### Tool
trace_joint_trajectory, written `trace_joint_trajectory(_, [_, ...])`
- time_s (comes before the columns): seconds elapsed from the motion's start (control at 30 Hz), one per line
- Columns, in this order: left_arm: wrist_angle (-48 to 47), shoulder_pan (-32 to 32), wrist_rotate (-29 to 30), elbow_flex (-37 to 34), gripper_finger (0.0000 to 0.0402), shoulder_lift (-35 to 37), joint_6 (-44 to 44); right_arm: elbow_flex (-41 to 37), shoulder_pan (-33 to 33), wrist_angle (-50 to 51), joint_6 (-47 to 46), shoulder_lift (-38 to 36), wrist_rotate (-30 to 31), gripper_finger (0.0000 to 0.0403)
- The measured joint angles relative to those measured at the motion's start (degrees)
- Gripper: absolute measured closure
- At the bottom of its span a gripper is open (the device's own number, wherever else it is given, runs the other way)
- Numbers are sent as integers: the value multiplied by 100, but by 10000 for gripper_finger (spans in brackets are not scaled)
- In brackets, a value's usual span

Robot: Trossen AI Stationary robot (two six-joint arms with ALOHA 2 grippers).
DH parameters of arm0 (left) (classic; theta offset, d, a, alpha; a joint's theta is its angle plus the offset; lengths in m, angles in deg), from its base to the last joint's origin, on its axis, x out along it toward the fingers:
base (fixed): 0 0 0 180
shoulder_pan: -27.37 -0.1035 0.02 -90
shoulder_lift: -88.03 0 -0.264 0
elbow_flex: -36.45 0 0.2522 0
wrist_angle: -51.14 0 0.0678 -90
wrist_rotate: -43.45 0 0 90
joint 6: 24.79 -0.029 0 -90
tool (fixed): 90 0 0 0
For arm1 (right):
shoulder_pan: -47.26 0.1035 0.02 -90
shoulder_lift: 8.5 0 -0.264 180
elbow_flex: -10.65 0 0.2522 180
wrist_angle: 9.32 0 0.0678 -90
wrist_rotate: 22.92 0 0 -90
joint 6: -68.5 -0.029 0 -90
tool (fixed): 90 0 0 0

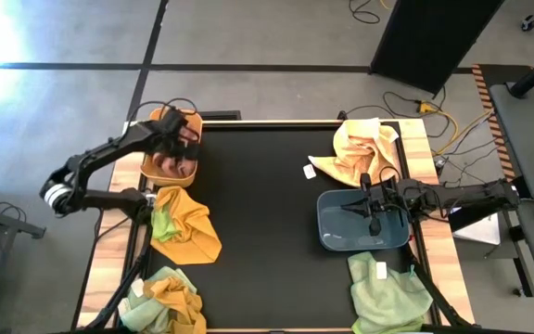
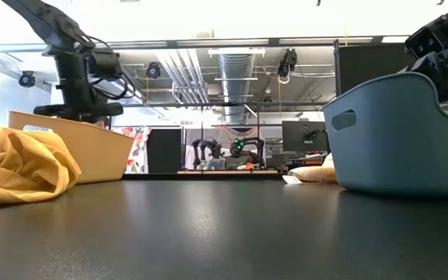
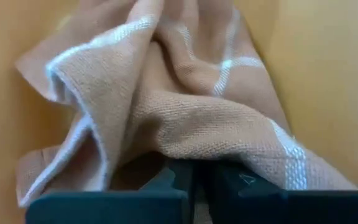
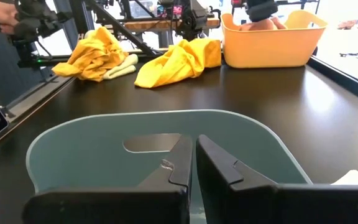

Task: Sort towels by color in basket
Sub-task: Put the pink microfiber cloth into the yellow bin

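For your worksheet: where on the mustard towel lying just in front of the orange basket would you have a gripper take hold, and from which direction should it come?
Grip the raised, bunched fold of the mustard towel, probably best from straight above. It lies crumpled on the black table with ridges a two-finger pinch can close on, while its flat edges hug the surface. The orange basket and the left gripper crowd its far side.

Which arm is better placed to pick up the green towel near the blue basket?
Probably the right: right gripper hovers over blue basket, beside green towel. Left gripper is inside orange basket.
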Motion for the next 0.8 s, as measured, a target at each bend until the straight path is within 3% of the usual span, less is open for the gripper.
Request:
trace_joint_trajectory(0.23, [-251, 7, -36, 333, 392, -195, 315, 0, 0, 2, 0, 0, 0, 390])
trace_joint_trajectory(0.43, [172, -5, -20, 658, 400, -60, 563, 0, 2, 2, 0, 0, -2, 390])
trace_joint_trajectory(0.67, [917, -147, 865, 490, 401, -356, 1328, -1, 2, 2, 0, 0, 0, 390])
trace_joint_trajectory(0.8, [986, -142, 932, 536, 401, -821, 1553, -2, 0, 2, 0, 0, -2, 390])
